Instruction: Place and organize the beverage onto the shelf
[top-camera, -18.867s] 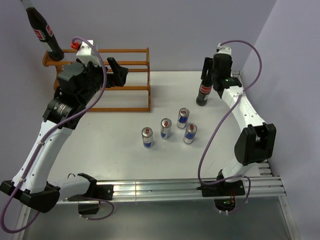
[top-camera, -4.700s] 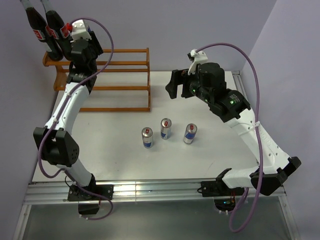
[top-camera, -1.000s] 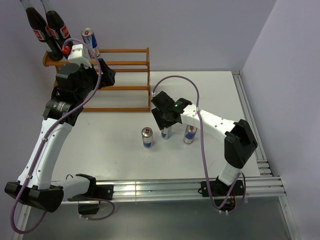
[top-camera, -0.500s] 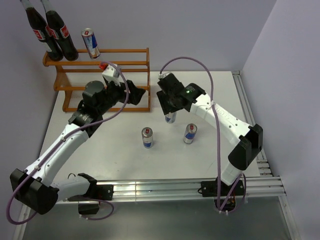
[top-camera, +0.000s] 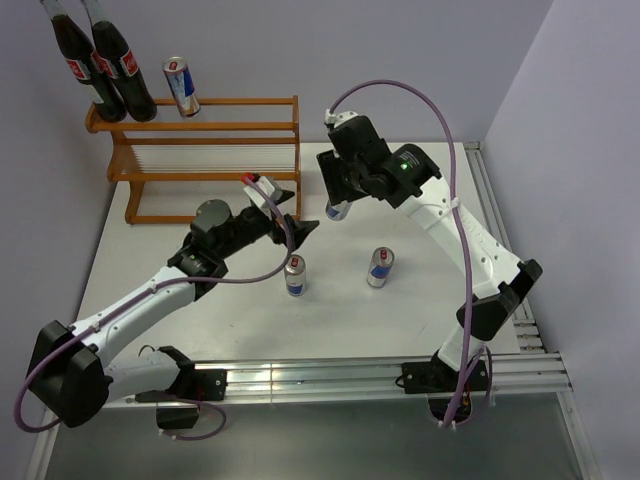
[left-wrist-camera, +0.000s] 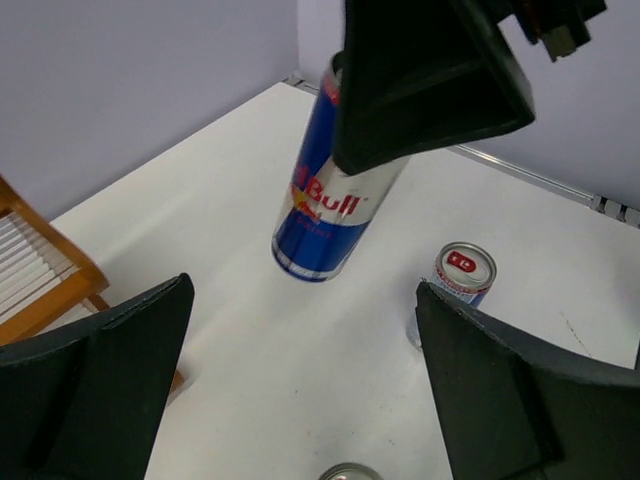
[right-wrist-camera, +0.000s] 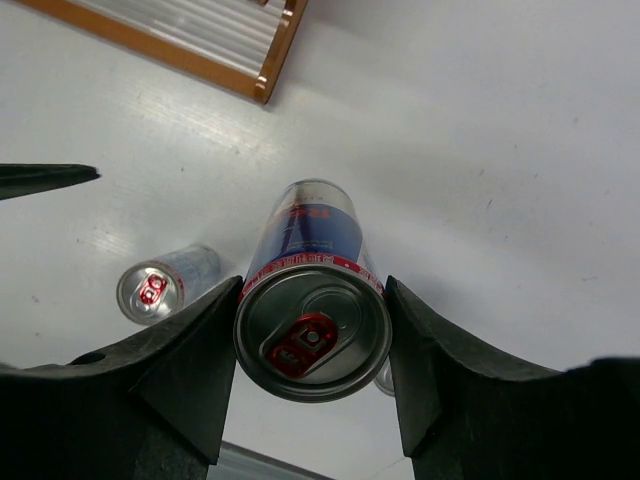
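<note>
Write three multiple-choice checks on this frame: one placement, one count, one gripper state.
1. Where does the shelved can stand?
A) top tier of the shelf, right of the two bottles
B) bottom tier
C) on the table

2. How many cans stand loose on the table?
A) one
B) two
C) four

3. What are the jaws of the right gripper doing?
A) shut on a can
B) wide open, empty
C) shut on a bottle

Answers:
1 A: it sits on the top rail beside the bottles.
2 B: only the left loose can and the right loose can stand free.
3 A: both wrist views show the jaws clamping the held can.
</note>
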